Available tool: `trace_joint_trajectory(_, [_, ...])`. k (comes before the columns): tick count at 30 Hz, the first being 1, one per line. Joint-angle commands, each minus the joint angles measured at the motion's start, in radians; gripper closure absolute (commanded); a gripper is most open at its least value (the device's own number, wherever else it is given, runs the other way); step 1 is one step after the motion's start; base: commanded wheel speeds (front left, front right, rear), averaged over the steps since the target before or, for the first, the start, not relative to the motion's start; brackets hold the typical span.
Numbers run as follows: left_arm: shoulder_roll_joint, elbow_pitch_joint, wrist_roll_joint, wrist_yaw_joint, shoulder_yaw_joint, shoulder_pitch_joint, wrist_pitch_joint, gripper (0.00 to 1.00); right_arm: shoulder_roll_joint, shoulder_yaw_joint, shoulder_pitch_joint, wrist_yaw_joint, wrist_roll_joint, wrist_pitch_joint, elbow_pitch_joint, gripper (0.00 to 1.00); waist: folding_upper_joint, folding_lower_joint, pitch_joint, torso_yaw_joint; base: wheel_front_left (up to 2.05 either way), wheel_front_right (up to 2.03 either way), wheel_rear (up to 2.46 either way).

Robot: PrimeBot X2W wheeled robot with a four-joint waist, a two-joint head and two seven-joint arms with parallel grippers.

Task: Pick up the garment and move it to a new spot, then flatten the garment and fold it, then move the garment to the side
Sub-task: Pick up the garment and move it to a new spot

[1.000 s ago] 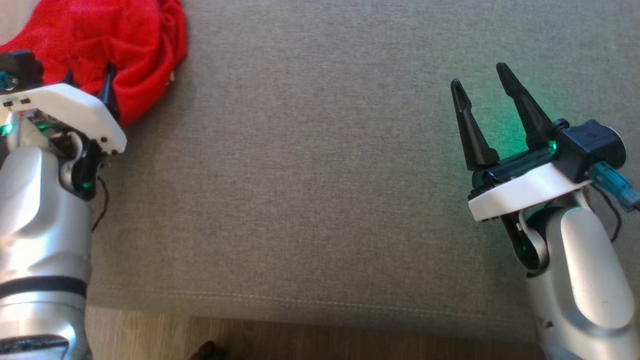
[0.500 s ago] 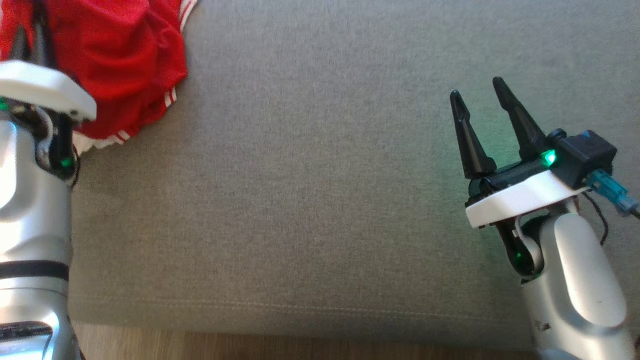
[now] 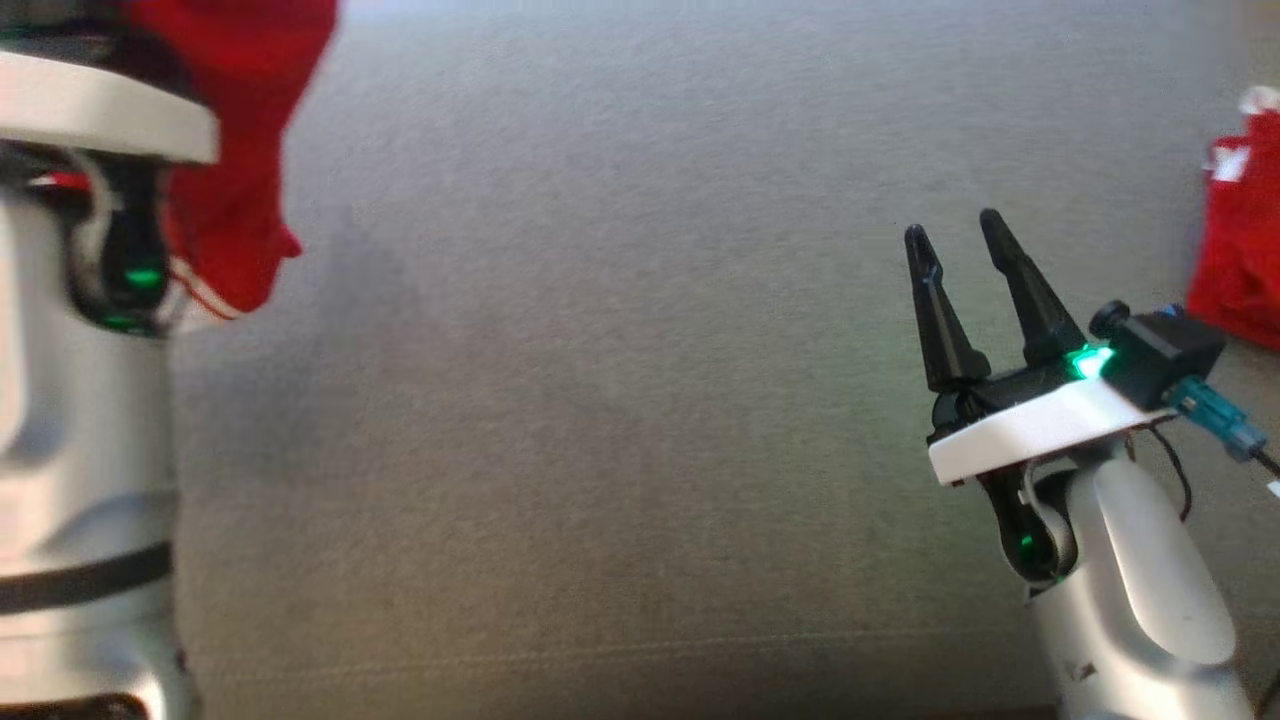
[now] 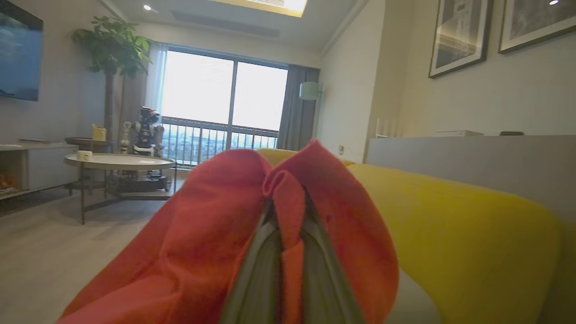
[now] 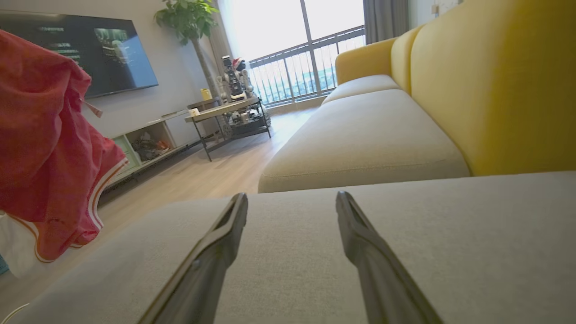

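The garment is red mesh cloth with white stripes at its hem. It hangs above the grey cushion at the head view's top left, beside my left wrist. In the left wrist view my left gripper is shut on a fold of the garment, which drapes around both fingers. The right wrist view has the garment dangling in the air at the left. My right gripper hovers open over the cushion at the right, with nothing between its fingers.
The grey sofa cushion spreads wide and bare between my arms. A second red item lies at the right edge. A yellow backrest rises behind the seat. A round coffee table stands out on the wooden floor.
My left gripper has lifted the garment off the cushion, so it now hangs in the air. The head camera has shifted, bringing a red item into view at the right edge.
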Motion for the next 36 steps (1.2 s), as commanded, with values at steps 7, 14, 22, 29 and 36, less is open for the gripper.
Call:
trace_joint_trajectory(7, [-0.073,-0.219,-0.096,-0.006,-0.081,0.003,0.184,1.00,0.008,0.008,-0.050,0.000,0.060,-0.017,-0.022,0.00,0.0000,0.0001,-0.035,-0.154,0.00,0.00,0.00])
trace_joint_trajectory(14, [-0.153,-0.335,-0.290,0.063,-0.145,0.004,0.230,1.00,0.008,-0.005,-0.051,0.000,0.097,-0.017,-0.054,0.00,0.0000,0.0001,-0.032,-0.230,0.00,0.00,0.00])
trace_joint_trajectory(22, [-0.116,-0.209,-0.282,0.134,-0.170,0.110,0.227,1.00,0.008,-0.010,-0.039,0.000,0.109,-0.017,-0.070,0.00,0.0000,0.0001,-0.012,-0.243,0.00,0.00,0.00])
trace_joint_trajectory(29, [0.024,0.075,-0.140,0.141,-0.212,0.204,0.194,0.00,0.008,0.010,-0.044,0.000,0.100,-0.017,-0.062,0.00,0.0000,0.0001,0.016,-0.215,0.00,0.00,0.00])
trace_joint_trajectory(36, [0.046,0.167,-0.096,0.164,-0.188,0.205,0.019,0.00,0.008,0.012,-0.045,0.000,0.068,-0.017,-0.031,0.00,0.0000,0.0001,0.005,-0.156,0.00,0.00,0.00])
